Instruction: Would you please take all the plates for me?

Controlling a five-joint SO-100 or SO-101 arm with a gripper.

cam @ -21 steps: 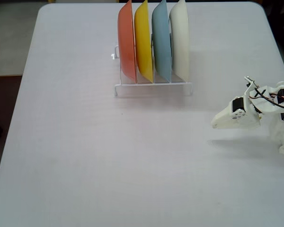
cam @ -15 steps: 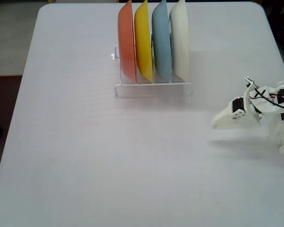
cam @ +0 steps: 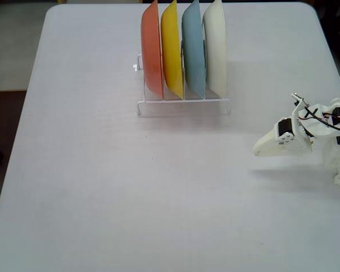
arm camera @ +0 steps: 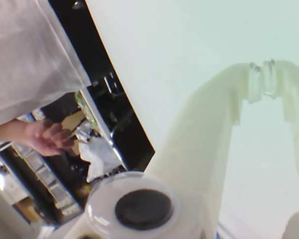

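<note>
In the wrist view the gripper (arm camera: 261, 67) is seen at the upper right of the frame with its two pale fingers (arm camera: 209, 124) brought together, the tips meeting and nothing held between them; only bare pale table surface lies behind them. In the fixed view the same gripper (cam: 256, 150) is found at the right of the frame, slightly below mid-height, its closed white tip pointed toward the left and raised over the table (cam: 102, 187), on which a faint shadow is cast beneath it. The white arm (cam: 328, 127), with black and red wiring on its top, is cut off by the right edge of that frame. The four plates are held on edge, side by side, in a white wire rack (cam: 184, 105) in the upper middle of the fixed view, well apart from the gripper and up and to the left of it. From left to right they are the orange plate (cam: 152, 54), the yellow plate (cam: 171, 51), the light blue plate (cam: 193, 51) and the cream-white plate (cam: 216, 48), each set in its own slot and leaning a little. None of the plates is seen in the wrist view. At the left of the wrist view, beyond the table edge, a person's hand (arm camera: 47, 137) and a pale sleeve are seen above a dark, cluttered area.
</note>
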